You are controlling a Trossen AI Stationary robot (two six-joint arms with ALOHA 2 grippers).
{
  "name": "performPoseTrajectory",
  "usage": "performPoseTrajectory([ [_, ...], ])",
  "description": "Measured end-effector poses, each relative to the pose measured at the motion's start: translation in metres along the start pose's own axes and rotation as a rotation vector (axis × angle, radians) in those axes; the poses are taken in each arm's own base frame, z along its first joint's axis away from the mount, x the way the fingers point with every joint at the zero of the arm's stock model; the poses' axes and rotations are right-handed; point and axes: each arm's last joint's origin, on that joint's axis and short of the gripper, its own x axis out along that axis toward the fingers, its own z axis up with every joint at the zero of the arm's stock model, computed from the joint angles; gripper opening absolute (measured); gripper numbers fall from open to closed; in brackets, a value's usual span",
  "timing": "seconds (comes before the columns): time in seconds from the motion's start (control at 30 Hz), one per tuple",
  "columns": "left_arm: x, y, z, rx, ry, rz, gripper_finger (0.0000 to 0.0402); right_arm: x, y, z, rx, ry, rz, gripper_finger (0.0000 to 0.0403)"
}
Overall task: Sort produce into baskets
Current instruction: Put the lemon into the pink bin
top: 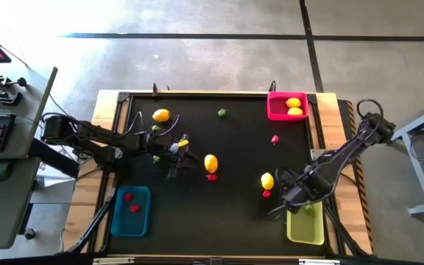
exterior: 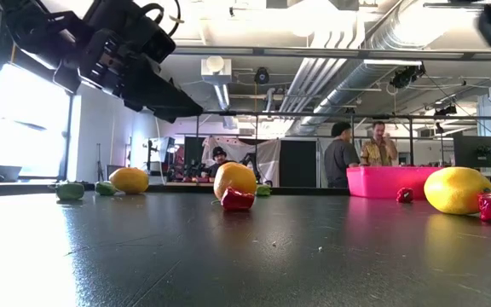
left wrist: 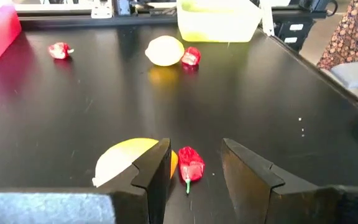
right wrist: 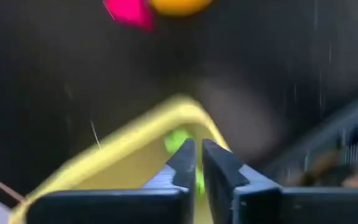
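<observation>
Two pincers: my left gripper (left wrist: pixel 194 180) gapes over red pepper (left wrist: pixel 191 163); my right gripper (right wrist: pixel 199 163) pinched empty.
Alongside: lemon (left wrist: pixel 129 160) touching pepper.
Below right: yellow-green basket (right wrist: pixel 114 155).

Two dark, near-black jointed arms, slim links between bulkier rounded joints. Thin black cables looping beside the left arm (top: pixel 87 136) and curling off the right arm (top: pixel 352 147) near its shoulder. Left gripper (left wrist: pixel 194 171): two thick matte-black fingers (left wrist: pixel 154 177) with angular, chamfered tips and flat inner faces, on a grey crossbar. Right gripper (right wrist: pixel 196 163): same blocky black fingers (right wrist: pixel 180 167), edges catching pale highlights.
</observation>
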Motion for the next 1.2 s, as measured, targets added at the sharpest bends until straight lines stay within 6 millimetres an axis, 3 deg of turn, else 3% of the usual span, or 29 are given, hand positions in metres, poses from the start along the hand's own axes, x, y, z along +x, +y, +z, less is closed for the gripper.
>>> performPoseTrajectory([
  [0.43,0.000,0.000,-0.005,-0.020,0.047,0.003,0.0131,-0.008,0.004,0.079,-0.297,-0.407,0.153,0.0012],
  [0.63,-0.001,0.004,-0.010,-0.034,0.109,0.131,0.0131,0.007,-0.003,0.115,-0.383,-0.581,0.195,0.0029],
  [0.9,-0.014,0.029,0.003,-0.053,0.442,0.283,0.0116,0.023,-0.021,0.148,-0.427,-0.645,0.084,0.0095],
  [1.07,-0.030,0.039,0.013,-0.040,0.671,0.327,0.0072,0.024,-0.031,0.165,-0.469,-0.695,0.026,0.0130],
  [1.2,-0.038,0.044,0.027,-0.039,0.754,0.365,0.0028,0.022,-0.039,0.175,-0.524,-0.738,-0.015,0.0145],
])
